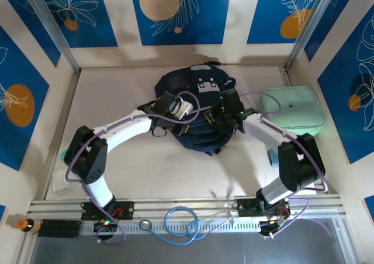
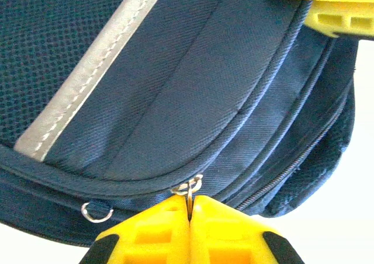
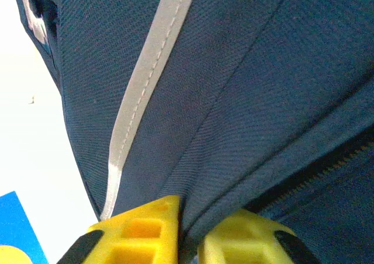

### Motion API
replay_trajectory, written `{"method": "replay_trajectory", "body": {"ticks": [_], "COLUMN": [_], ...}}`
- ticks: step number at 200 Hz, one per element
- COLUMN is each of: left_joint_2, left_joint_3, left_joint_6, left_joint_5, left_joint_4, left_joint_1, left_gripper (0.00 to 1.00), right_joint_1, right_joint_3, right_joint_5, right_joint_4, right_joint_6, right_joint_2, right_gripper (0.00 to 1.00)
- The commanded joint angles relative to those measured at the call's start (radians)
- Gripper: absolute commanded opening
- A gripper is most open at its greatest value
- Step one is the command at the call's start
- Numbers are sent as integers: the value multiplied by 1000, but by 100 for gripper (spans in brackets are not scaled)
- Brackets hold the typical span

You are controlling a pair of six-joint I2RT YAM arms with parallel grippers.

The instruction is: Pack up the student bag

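The student bag [image 1: 196, 109], dark navy with a pale stripe [image 2: 87, 83], lies in the middle of the table. My left gripper [image 2: 190, 208] is shut on a small metal zipper pull ring [image 2: 191, 188] at the edge of the bag's curved front seam. From above, that gripper [image 1: 186, 109] sits on the bag's left side. My right gripper [image 3: 190, 220] is shut on a fold of the bag's navy fabric [image 3: 245, 100], beside a zipper line. In the top view it [image 1: 217, 115] rests on the bag's right side. Its yellow fingers [image 2: 327, 1] show in the left wrist view.
A mint-green rounded case [image 1: 292, 107] lies right of the bag, by the right arm. A pale cloth [image 1: 61, 179] lies near the left wall. A blue stethoscope lies coiled on the front rail. A second metal ring [image 2: 96, 211] hangs on the bag's seam.
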Motion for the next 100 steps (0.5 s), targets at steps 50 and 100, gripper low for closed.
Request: {"method": "replay_trajectory", "body": {"ticks": [50, 100], "left_joint_2": [18, 97], "left_joint_3": [18, 127], "left_joint_6": [-2, -44], "left_joint_5": [-183, -198], "left_joint_4": [-91, -92], "left_joint_1": [77, 168], "left_gripper": [0, 0], "right_joint_1": [-17, -29], "right_joint_3": [27, 41], "right_joint_5": [13, -66], "right_joint_4": [-90, -83], "right_joint_6": [-75, -133], "right_joint_2": [-25, -12], "right_gripper": [4, 4]}}
